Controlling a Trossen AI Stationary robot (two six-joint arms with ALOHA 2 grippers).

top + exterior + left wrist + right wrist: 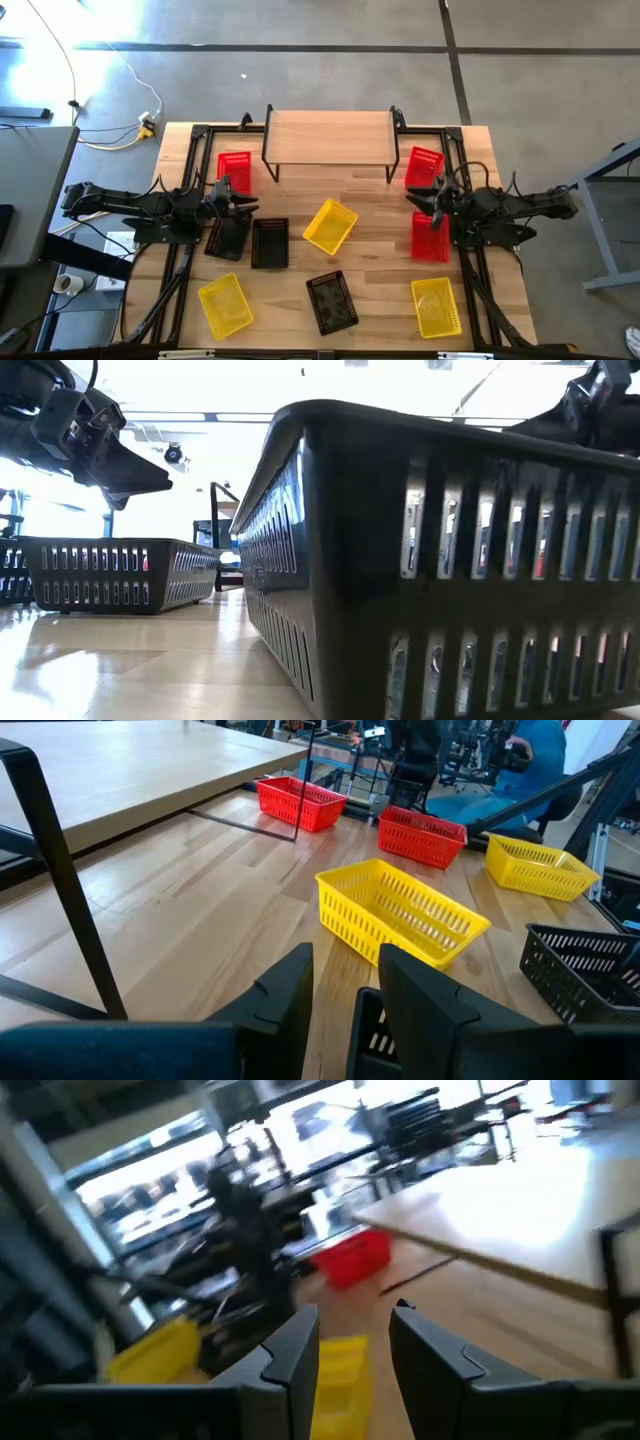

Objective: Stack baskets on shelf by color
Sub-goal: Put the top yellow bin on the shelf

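Baskets lie scattered over the wooden tabletop [370,200] and the shelf [330,136] at the far edge stands bare, so by my reading no stack has been started and the work is at its first pick. Three red baskets show from above: one [234,167] beside the shelf's left legs, one [423,165] beside its right legs, and a third [431,237] just nearer, under the right arm. A yellow basket [330,226] sits tilted mid-table, with two more yellow ones [225,305] [437,305] toward the near corners. Two black baskets [227,237] [270,243] lie side by side under the left arm, and a third black basket [331,301] rests near the front centre, filling the low view. The left gripper [243,202] hovers just above the black pair; its wrist view shows the fingers [285,995] parted with nothing between them, a black rim directly below. The right gripper [420,197] hangs between the two red baskets on its side, fingers [295,1350] likewise spread and empty. The next move, as I judge it, calls for each arm to descend, close on a basket wall, and carry it onto the shelf, keeping each colour to its own place. No brand, label or legible writing shows on any basket or on the shelf.
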